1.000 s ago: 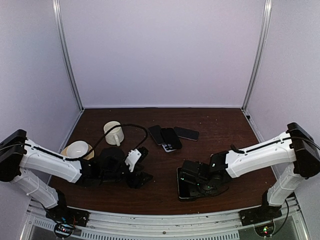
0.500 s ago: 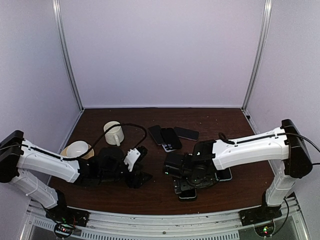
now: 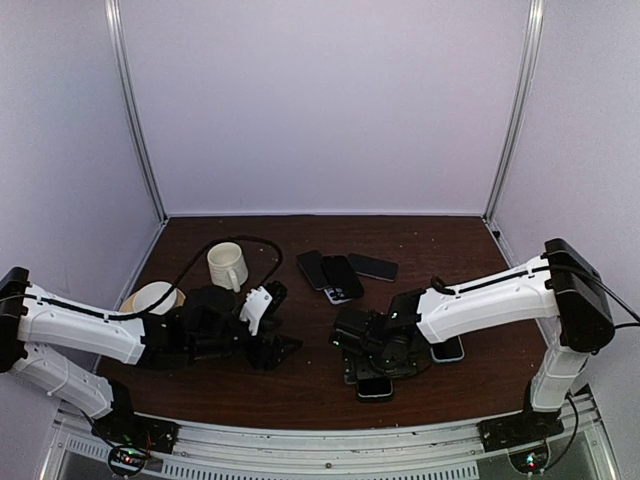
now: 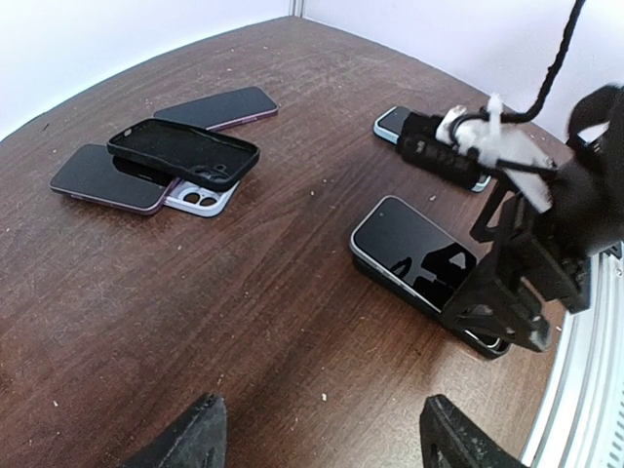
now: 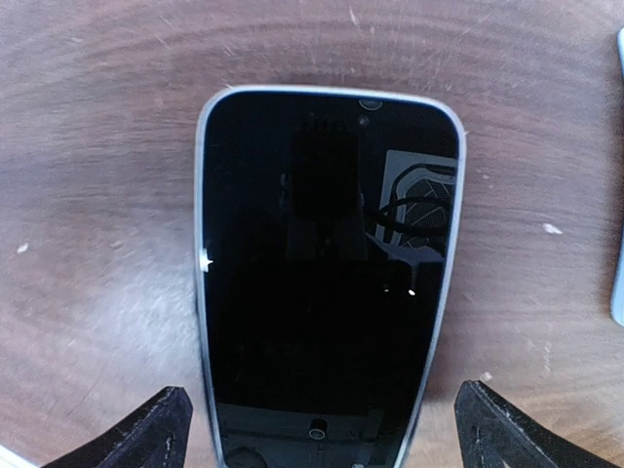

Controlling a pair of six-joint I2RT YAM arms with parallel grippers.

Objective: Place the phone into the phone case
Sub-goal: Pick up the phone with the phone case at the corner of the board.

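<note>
While right fingers (image 5: 146,434) and left fingers (image 4: 195,439) gape, the phone (image 5: 327,273) lies face-up, lengthwise between the right pair. Brown desk (image 3: 420,240), pale walls (image 3: 320,100).

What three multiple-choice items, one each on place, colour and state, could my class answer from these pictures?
1. Where does the black case lie? A on other phones; B standing upright alone; C held in the air.
2. What colour is the mug? A red; B cream; C blue.
3. How is the right pincer? A shut tight; B open over a phone; C out of view.
Answers: A, it rests across those phones; B, its whole body is cream; B, its fingertips stand wide either side of the phone.
</note>
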